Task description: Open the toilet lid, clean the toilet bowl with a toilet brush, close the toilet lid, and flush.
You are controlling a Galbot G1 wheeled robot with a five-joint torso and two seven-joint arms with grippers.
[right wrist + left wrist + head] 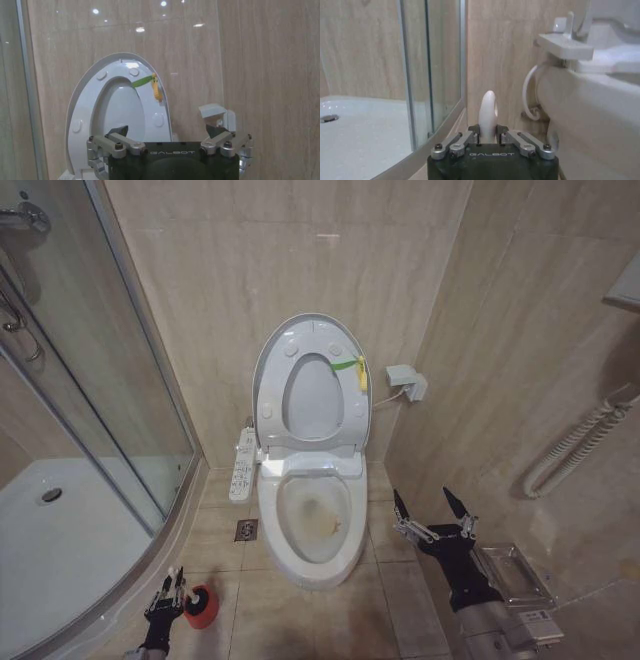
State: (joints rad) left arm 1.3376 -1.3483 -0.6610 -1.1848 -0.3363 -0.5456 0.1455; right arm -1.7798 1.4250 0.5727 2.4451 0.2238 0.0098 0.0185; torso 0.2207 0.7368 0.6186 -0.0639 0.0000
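Glossy white oval plastic toilet lid (300, 340) upright; stained white ceramic toilet bowl (312, 525) exposed. Left end effector (487, 135) clamped on thin white toilet brush (488, 108) handle; right end effector (433, 512) spread apart.

A bathroom: beige tiled walls (300, 260) and floor (330, 620), a white toilet (310, 530) with its lid (270, 370) raised, a glass shower stall (90, 380) with a white tray (60, 550) beside it.

glass shower door (120, 380), shower tray (70, 550), floor drain (246, 530)
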